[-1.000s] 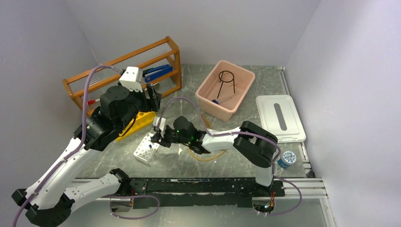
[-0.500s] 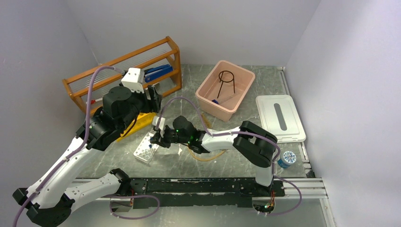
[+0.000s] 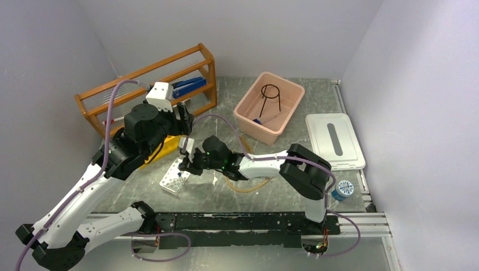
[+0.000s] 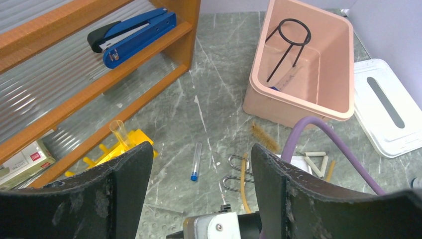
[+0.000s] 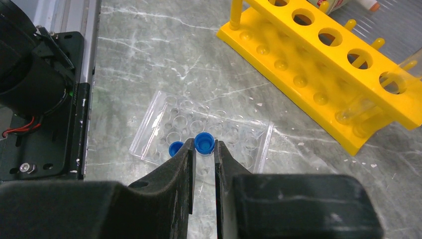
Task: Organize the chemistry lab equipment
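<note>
We find the left arm [image 3: 73,197] rising from its base at the near left corner, folded at the elbow and reaching forward and to the right. Its left gripper [image 3: 182,117] is held high and tilted down and forward, with the jaws wide apart and holding nothing. We find the right arm [image 3: 308,169] doubled back at the elbow and stretched low to the left, wrist roughly level, and the right gripper [image 5: 203,148] pointing nearly level to the left with its jaws drawn almost together, pinching a blue-capped vial [image 5: 204,142] by the cap.
</note>
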Available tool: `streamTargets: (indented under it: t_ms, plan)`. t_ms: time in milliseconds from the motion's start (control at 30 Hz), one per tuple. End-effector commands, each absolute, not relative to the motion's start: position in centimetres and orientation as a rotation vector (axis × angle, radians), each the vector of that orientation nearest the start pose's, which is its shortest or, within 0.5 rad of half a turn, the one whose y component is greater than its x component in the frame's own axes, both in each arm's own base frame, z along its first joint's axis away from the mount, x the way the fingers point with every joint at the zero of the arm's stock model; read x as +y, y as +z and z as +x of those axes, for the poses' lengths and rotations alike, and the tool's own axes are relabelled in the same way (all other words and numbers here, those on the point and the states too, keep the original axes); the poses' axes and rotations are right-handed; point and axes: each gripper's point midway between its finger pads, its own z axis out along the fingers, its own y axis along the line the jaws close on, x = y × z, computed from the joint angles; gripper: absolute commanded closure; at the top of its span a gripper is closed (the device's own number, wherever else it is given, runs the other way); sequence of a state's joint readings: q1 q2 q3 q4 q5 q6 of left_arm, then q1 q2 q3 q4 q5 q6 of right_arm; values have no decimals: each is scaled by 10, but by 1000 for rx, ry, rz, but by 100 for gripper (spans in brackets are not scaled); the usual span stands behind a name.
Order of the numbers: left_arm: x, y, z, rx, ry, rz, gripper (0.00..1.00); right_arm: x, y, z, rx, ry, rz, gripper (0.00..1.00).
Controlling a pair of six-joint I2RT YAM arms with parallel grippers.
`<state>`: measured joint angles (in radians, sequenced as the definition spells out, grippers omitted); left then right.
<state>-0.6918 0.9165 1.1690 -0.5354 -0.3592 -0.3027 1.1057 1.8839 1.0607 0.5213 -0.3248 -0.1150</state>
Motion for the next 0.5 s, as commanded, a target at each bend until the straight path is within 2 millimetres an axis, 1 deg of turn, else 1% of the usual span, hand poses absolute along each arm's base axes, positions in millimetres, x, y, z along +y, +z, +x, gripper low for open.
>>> streamTargets:
  t_ms: [0, 233, 333, 467]
  plan:
    - [-151, 341, 267, 1824, -347, 100, 24, 497, 111, 195, 1493, 940, -1332, 94]
    - [-151, 338, 266, 1831, -343, 100, 24, 500, 115, 191, 1509, 973, -1345, 94]
    - [-149, 338, 266, 1830, -340, 96, 24, 498, 117, 189, 1515, 979, -1342, 94]
    - [-151, 341, 265, 1822, -355, 96, 24, 495, 128, 182, 1487, 1019, -1334, 94]
